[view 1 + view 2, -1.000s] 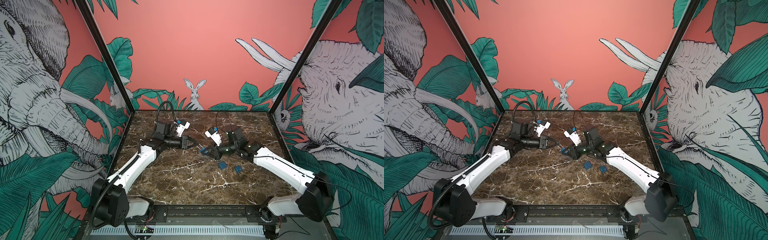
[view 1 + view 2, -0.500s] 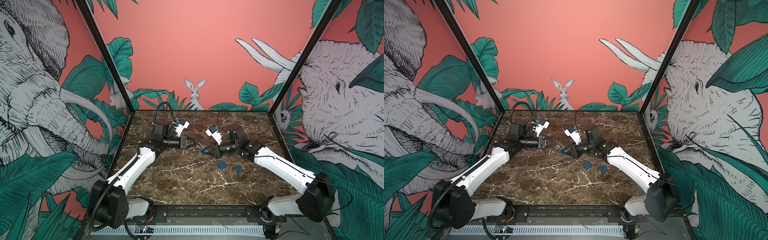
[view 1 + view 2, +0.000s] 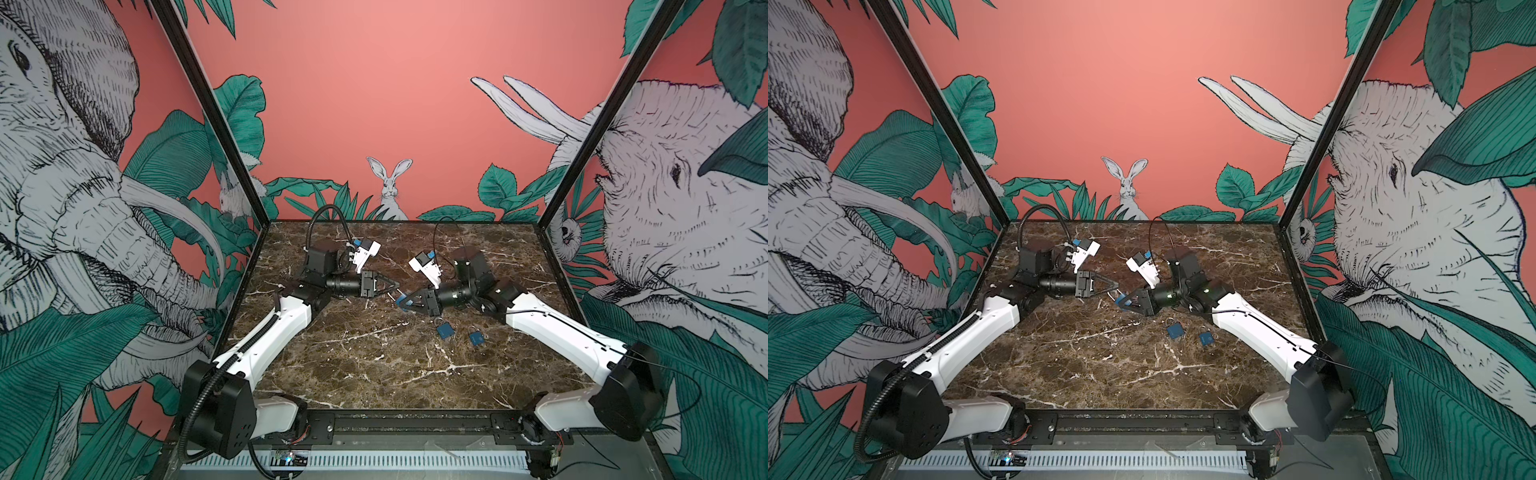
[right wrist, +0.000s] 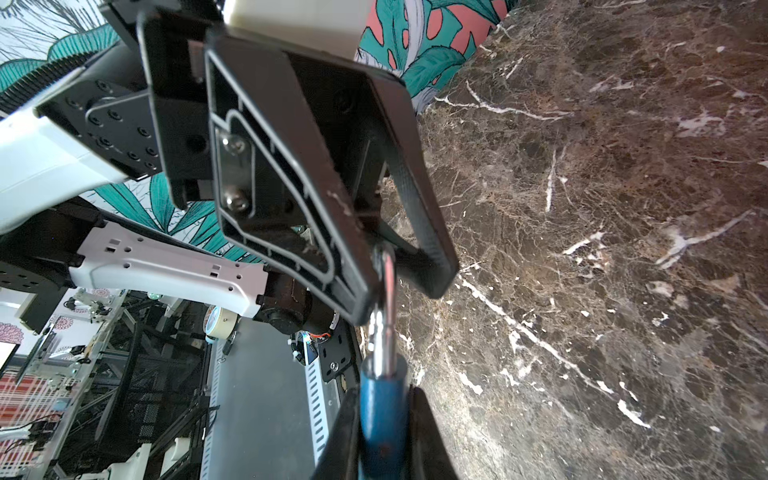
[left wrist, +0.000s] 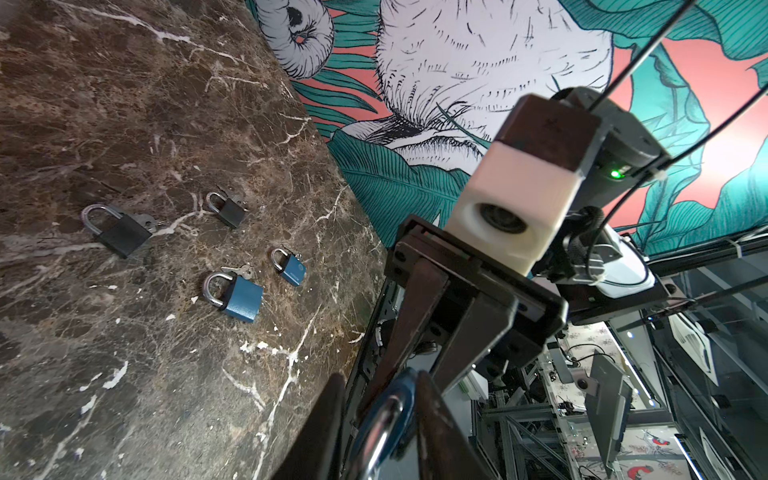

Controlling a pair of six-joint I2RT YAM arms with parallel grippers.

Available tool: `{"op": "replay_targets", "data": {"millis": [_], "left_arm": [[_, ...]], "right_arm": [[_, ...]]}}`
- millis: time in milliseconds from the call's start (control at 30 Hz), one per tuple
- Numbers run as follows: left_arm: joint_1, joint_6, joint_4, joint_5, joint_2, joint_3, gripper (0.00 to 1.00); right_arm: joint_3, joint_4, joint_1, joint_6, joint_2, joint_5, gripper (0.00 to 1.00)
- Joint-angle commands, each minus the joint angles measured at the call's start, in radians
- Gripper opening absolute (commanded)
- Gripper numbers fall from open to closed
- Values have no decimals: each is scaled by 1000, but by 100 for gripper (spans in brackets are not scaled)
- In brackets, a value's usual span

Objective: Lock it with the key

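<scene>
The blue padlock (image 4: pixel 381 399) is held clear of the table (image 3: pixel 374 374), near the middle of both top views. Its body is clamped edge-on between the narrowly set fingers of the right gripper (image 3: pixel 402 302), which reaches in from the right.

The shackle (image 4: pixel 385 282) sticks out of the body toward the left gripper (image 3: pixel 395 286) and is taken in between that gripper's fingers. These are drawn narrow around the loop. Whether they actually press on it cannot be told, nor whether the shackle's free leg is already seated.

The long axis of the padlock runs from one gripper to the other, left to right across the top views, with the body on the right and the shackle on the left. The left arm is therefore the nearer one to the shackle. Any closing push is judged to have to go along that line, toward the right gripper.

No key is seen in the held padlock. In the left wrist view a key (image 5: pixel 237 272) is seen just beside the larger of two loose blue padlocks (image 5: pixel 243 297) at centre left, with two black padlocks (image 5: pixel 120 232) above them.
</scene>
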Motion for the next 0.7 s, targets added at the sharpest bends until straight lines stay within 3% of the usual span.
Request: {"op": "replay_targets", "data": {"millis": [0, 667], "left_arm": [[-5, -9, 41, 45, -37, -9, 30], [40, 35, -47, 65, -61, -26, 22]], "right_arm": [[5, 68, 1, 3, -3, -32, 0], [4, 82, -14, 32, -13, -42, 0]]}}
